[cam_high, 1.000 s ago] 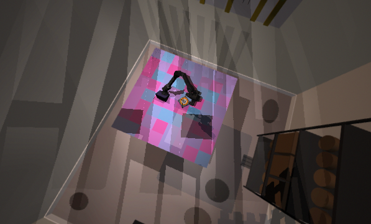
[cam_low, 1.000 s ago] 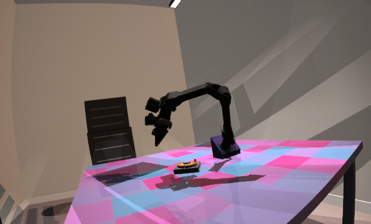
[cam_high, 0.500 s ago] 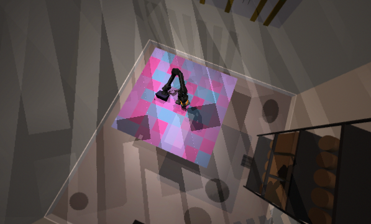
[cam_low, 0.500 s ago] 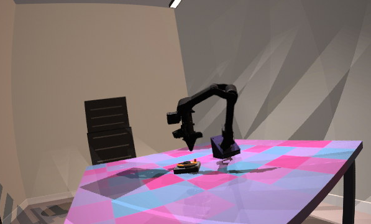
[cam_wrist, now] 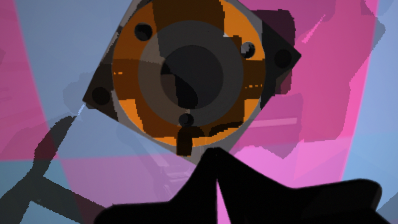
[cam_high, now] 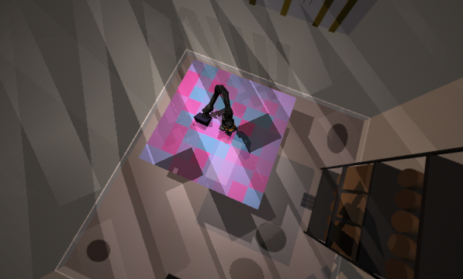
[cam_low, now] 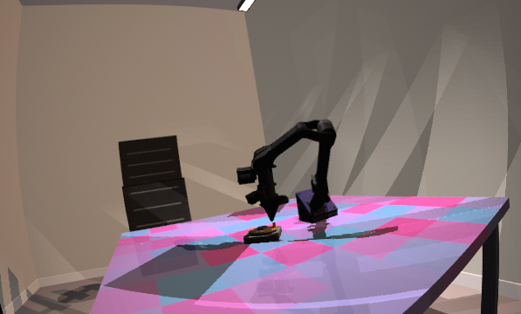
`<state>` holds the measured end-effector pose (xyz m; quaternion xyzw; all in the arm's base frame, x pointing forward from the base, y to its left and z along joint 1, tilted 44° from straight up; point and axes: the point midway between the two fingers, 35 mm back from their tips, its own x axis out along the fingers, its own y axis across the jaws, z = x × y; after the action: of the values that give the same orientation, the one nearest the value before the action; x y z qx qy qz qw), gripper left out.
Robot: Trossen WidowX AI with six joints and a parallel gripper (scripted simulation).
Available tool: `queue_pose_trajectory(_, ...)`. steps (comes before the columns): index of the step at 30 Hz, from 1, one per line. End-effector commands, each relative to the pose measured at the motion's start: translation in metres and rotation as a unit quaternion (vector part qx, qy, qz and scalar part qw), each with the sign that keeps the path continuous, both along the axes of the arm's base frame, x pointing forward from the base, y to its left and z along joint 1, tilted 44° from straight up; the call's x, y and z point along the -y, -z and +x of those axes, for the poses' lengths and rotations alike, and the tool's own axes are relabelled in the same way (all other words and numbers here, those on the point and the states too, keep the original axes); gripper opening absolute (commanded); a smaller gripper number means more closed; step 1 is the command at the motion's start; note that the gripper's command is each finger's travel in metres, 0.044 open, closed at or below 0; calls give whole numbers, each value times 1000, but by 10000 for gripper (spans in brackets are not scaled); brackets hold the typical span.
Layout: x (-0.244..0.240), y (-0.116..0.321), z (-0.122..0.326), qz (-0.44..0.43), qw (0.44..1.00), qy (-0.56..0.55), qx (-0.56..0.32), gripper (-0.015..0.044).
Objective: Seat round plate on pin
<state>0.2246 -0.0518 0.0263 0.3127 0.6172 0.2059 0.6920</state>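
Hovering point-down over the work, the black parallel-jaw gripper (cam_wrist: pixel 216 165) is clenched on nothing, its two fingers pressed together into a single wedge. A closed tip suits pushing rather than grasping, which is probably why it is held this way: the plate needs turning, not lifting.

The round orange plate (cam_wrist: pixel 187 75) sits on the central grey post (cam_wrist: pixel 192 75) of the dark square base (cam_low: pixel 263 235), which lies on the pink-and-blue chequered table top (cam_low: pixel 373 244) just in front of the arm's mount. From the wrist view, the gripper tip stands just beside the plate's near rim, close to the small dark tab-like projection (cam_wrist: pixel 185 141) and the hole (cam_wrist: pixel 186 120) next to it. Whether tip and plate are touching cannot be told from these views.

The small pin (cam_wrist: pixel 247 49) appears at the plate's upper right edge, well round the rim from that hole, so the plate is judged not yet seated. The next move likely calls for a sideways nudge on the tab to rotate the plate.

No brand, label or writing is legible anywhere.
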Motion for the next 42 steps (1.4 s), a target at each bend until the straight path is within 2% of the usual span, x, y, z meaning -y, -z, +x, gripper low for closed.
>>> queue_pose_trajectory(1, -9, 6, -1, 4, 1000, 2, -3, 0)
queue_pose_trajectory(42, -33, -16, 8, 5, 1000, 2, -2, 0)
